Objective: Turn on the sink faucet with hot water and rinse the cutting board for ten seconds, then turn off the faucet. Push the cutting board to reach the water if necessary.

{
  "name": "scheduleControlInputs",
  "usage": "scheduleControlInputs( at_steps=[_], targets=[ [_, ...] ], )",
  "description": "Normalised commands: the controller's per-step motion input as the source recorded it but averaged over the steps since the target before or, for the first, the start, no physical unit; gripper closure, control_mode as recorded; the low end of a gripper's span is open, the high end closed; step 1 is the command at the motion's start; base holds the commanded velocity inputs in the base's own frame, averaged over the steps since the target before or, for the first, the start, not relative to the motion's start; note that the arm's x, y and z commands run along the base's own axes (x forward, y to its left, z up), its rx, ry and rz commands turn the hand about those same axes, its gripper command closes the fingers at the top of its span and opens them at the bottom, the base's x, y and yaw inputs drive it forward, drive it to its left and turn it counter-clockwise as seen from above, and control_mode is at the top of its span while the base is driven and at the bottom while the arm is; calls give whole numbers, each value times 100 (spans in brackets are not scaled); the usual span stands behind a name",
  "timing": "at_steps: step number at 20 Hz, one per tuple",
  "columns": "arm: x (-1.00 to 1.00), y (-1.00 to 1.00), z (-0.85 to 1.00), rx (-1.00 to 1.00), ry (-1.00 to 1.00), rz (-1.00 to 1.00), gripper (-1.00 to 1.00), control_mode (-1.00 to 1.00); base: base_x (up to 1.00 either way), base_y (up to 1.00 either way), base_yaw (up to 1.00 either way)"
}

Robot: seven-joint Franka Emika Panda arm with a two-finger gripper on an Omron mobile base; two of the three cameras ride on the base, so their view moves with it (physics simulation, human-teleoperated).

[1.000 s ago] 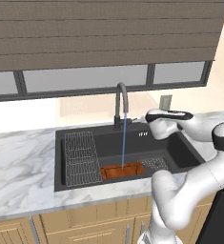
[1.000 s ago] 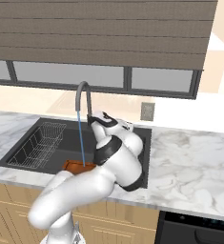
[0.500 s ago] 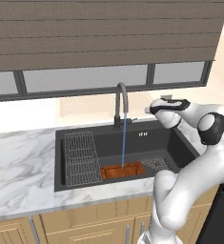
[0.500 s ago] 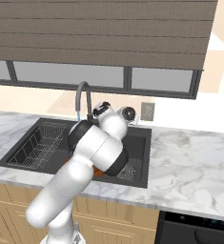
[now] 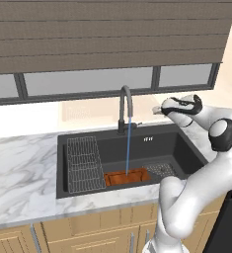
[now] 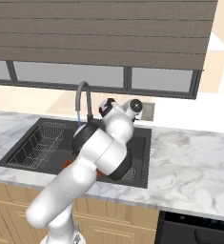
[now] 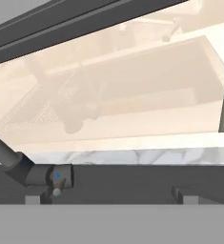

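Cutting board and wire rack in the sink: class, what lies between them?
Nothing: in the left base view the cutting board sits beside the wire rack, with no bare strip of dark sink floor between.

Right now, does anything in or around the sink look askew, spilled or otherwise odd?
Nothing stands out. The thin light-blue water stream falls straight from the dark-grey gooseneck faucet onto the reddish-brown wooden cutting board, which lies flat in the charcoal-black sink beside the grey wire rack.
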Motion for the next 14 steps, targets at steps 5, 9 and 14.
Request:
scheduleControlInputs(
  at_steps=[5, 9, 14],
  targets=[
    [0, 0, -4, 0, 0, 4, -100, -100, 0, 0, 0],
    [1, 3, -11, 0, 0, 14, -100, -100, 0, 0, 0],
    [0, 15, -5, 0, 0, 16, -100, -100, 0, 0, 0]
  ],
)
